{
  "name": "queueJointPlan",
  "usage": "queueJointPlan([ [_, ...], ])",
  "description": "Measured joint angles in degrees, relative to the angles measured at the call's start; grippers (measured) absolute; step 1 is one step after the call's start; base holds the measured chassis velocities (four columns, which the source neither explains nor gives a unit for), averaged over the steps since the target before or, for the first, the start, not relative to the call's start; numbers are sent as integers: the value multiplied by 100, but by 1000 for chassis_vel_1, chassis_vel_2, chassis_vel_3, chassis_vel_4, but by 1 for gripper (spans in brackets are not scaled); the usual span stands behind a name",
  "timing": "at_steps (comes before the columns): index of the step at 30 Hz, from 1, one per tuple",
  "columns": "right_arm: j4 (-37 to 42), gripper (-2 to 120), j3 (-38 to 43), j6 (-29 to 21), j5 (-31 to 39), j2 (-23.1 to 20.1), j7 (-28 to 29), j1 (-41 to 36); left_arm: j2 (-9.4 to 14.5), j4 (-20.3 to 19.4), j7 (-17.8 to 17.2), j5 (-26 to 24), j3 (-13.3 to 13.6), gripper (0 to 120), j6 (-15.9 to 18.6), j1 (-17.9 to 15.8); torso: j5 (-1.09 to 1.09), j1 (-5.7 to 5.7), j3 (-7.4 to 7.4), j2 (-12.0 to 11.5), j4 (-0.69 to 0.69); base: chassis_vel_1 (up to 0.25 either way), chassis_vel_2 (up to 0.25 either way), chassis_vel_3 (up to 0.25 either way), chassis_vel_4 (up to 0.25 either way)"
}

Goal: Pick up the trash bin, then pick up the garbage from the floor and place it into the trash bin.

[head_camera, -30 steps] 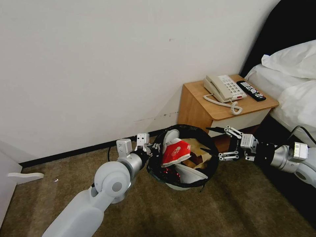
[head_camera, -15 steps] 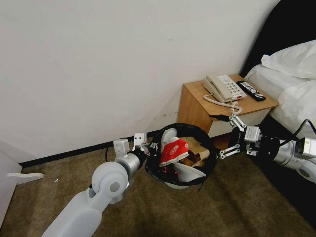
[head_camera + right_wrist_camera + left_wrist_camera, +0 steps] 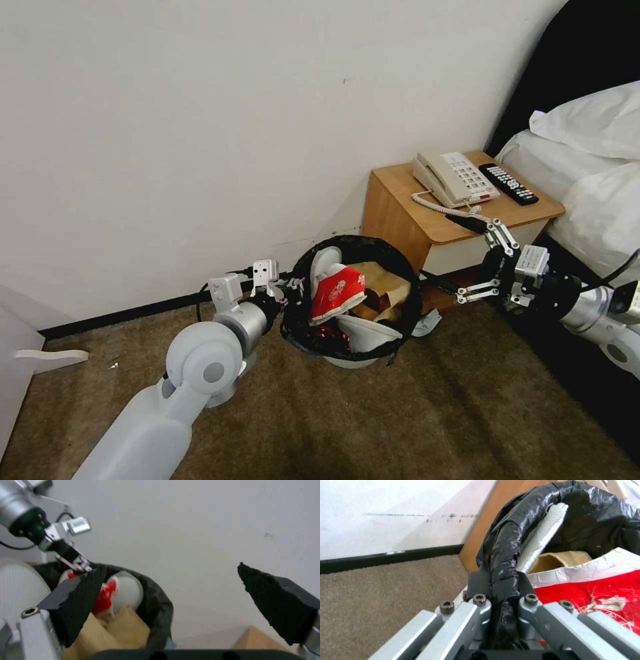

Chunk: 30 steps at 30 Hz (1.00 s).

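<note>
Left arm: reaches in from the near left; the left gripper (image 3: 288,293) sits at the near-left rim of the trash bin (image 3: 351,353).
Left wrist view: the left gripper's (image 3: 501,585) two fingers are clamped on the bag-wrapped rim of the trash bin (image 3: 506,542), one outside the rim and one inside; the head view does not resolve this pinch.
Bin contents: a red paper cup (image 3: 337,292), a brown paper bag (image 3: 383,280) and two white slippers (image 3: 323,263) lie inside the rim; the wrist view brings the cup (image 3: 603,590) and one slipper (image 3: 543,535) close against the gripped rim.
Right gripper: the right gripper (image 3: 463,257) hangs empty with its fingers spread wide, just right of the bin and in front of the nightstand (image 3: 407,227).
Right wrist view: its black pads (image 3: 76,597) stand far apart, with the bin (image 3: 160,612) and the left gripper (image 3: 75,562) beyond them.
Floor: a pale scrap (image 3: 427,325) lies on the floor (image 3: 400,413) by the bin's right side.
Change: against the earlier pictures the bin and left gripper sit farther left and nearer the wall, while the right gripper has risen and drawn off to the right.
Behind: a telephone (image 3: 453,178) and a remote (image 3: 509,183) lie on the nightstand.
</note>
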Motion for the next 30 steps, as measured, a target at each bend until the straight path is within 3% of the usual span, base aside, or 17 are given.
queueJointPlan([
  [20, -861, 100, -144, 401, -697, 963, -200, -354, 44, -82, -13, 0, -112, 4, -14, 82, 1, 0, 0, 0, 0, 0, 0, 0, 0],
  [30, -1402, 100, -328, 565, -975, 1186, -266, -466, 45, -83, -11, -7, -121, 4, -19, 55, 1, 0, 0, 0, -1, 0, 0, 0, 0],
])
